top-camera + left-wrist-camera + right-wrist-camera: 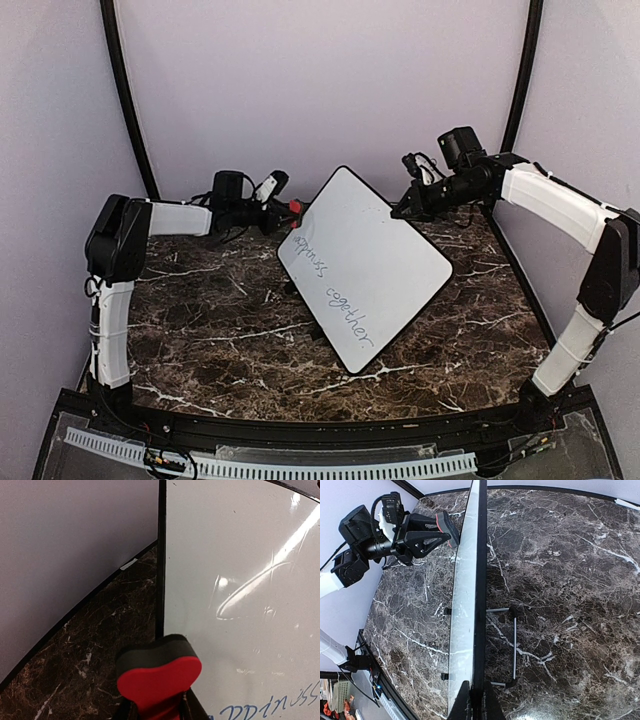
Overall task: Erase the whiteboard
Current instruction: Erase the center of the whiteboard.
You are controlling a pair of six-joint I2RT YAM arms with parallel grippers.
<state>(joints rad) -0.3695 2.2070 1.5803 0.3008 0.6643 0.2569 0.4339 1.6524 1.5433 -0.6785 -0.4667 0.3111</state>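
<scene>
The whiteboard (375, 245) stands tilted on the marble table (200, 330), with blue handwriting (330, 290) along its lower left part. My left gripper (288, 210) is shut on a red and black eraser (294, 208) at the board's upper left edge. In the left wrist view the eraser (160, 677) overlaps the board's black edge, beside the white face (240, 580); contact is not clear. My right gripper (398, 210) is shut on the board's upper right edge. The right wrist view shows that gripper (476, 697) pinching the board (467, 580) edge-on.
A thin wire stand (514, 647) props the board from behind. Curved purple walls (320, 80) with black ribs (125, 90) enclose the table. A black rail (300, 430) runs along the near edge.
</scene>
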